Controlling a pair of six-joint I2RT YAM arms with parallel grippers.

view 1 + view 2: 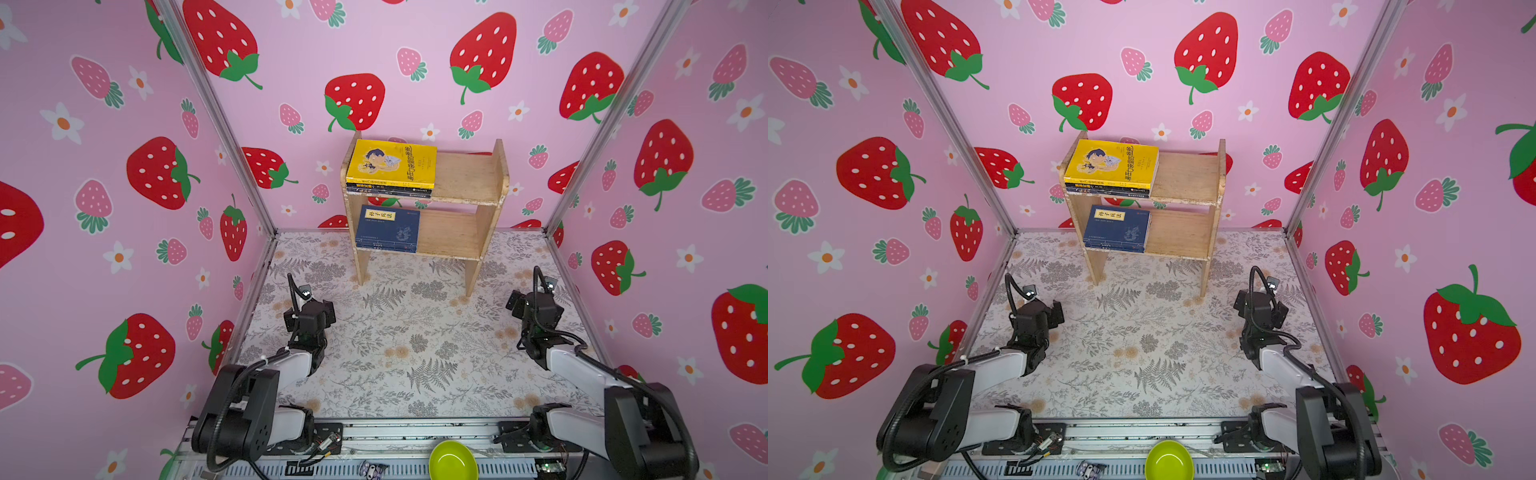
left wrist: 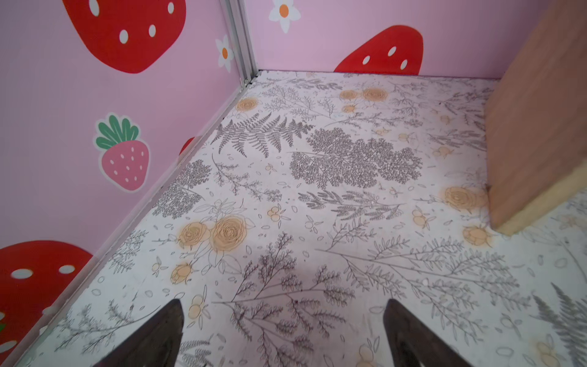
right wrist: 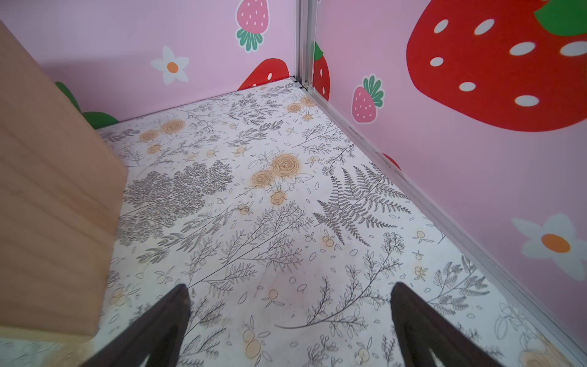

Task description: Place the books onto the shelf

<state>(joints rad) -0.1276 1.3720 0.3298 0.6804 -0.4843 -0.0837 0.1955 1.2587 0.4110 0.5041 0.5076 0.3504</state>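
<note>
Left fingers and right fingers spread wide, empty — books lie on the shelf.

Your top views look down from above the front edge of the table toward its back edge, sharing the whole surface. Each wrist view sits low, facing one back corner past a side of the shelf.
</note>
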